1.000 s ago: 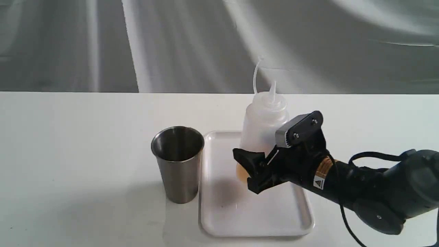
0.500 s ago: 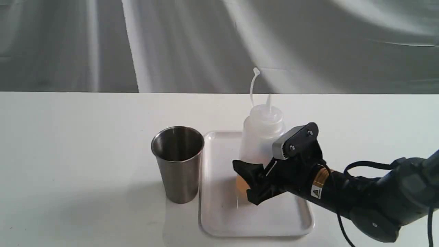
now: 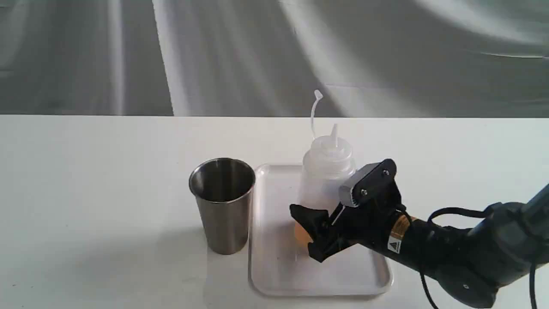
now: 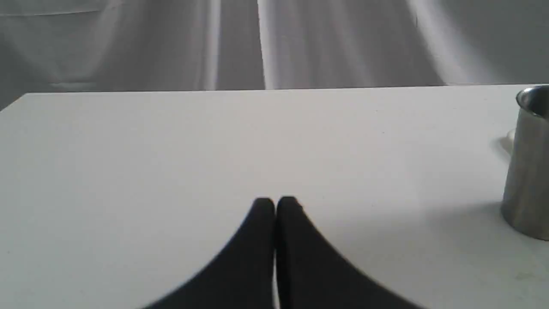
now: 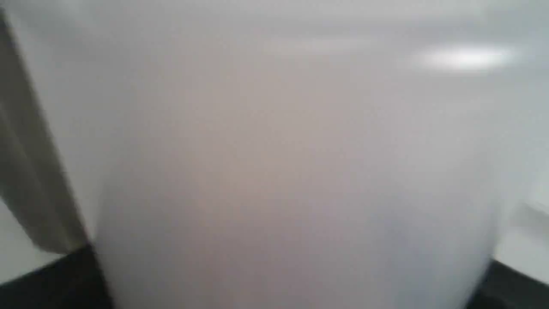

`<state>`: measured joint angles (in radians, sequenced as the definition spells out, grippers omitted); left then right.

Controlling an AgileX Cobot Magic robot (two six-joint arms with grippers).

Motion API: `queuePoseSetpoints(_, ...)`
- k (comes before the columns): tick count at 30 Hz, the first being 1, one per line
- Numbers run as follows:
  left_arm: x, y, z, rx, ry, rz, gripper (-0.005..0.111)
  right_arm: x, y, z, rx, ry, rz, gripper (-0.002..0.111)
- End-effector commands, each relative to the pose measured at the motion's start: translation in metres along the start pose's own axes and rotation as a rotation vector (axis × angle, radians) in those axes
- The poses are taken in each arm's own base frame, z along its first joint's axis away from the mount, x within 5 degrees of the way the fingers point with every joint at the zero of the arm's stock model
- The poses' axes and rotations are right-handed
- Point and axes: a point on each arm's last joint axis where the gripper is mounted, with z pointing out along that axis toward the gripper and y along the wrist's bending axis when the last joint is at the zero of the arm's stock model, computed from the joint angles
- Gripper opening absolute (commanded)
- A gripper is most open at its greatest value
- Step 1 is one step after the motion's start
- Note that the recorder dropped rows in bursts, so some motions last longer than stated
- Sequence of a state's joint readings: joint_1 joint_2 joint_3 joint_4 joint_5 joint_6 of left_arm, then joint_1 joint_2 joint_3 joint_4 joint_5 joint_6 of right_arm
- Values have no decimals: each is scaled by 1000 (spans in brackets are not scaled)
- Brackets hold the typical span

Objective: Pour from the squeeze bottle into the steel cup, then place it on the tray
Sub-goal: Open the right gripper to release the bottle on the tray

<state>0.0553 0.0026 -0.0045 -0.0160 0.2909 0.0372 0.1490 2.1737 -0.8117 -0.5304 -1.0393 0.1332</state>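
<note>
The squeeze bottle (image 3: 326,171) stands upright over the white tray (image 3: 274,274), with amber liquid at its bottom and its cap strap sticking up. I cannot tell whether its base touches the tray. My right gripper (image 3: 313,216) is shut on the bottle's lower body. In the right wrist view the bottle (image 5: 291,171) fills the frame between the black fingers (image 5: 47,283). The steel cup (image 3: 223,206) stands just left of the tray and is also visible in the left wrist view (image 4: 527,163). My left gripper (image 4: 275,201) is shut and empty above the table, left of the cup.
The white table (image 3: 85,193) runs to a far edge, with a grey draped backdrop (image 3: 214,56) behind it. The right arm (image 3: 472,253) reaches in low from the right, over the tray's right end.
The right gripper has come down with the bottle and straightened it upright over the tray. The cup, the tray and the left gripper have not moved.
</note>
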Motion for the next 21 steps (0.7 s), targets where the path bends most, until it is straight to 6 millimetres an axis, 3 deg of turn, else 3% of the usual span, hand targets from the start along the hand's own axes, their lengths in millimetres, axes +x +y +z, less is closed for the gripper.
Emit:
queuePoseSetpoints(1,0,0,0,8,-8,-2,0,-6,-1,1,5,-44,-3,10)
queuePoseSetpoints(5,0,0,0,8,-8,-2,0,-5,0,1,-1,-42,-7,11)
queuePoseSetpoints(7,0,0,0,8,-8,-2,0,-5,0,1,-9,-41,-1,18)
queuePoseSetpoints(10,0,0,0,8,-8,-2,0,-5,0,1,-9,-41,-1,32)
queuePoseSetpoints(16,0,0,0,8,-8,0,0,-5,0,1,-8,-33,3,79)
queuePoseSetpoints(21,0,0,0,8,-8,0,0,-4,0,1,-7,-27,3,97)
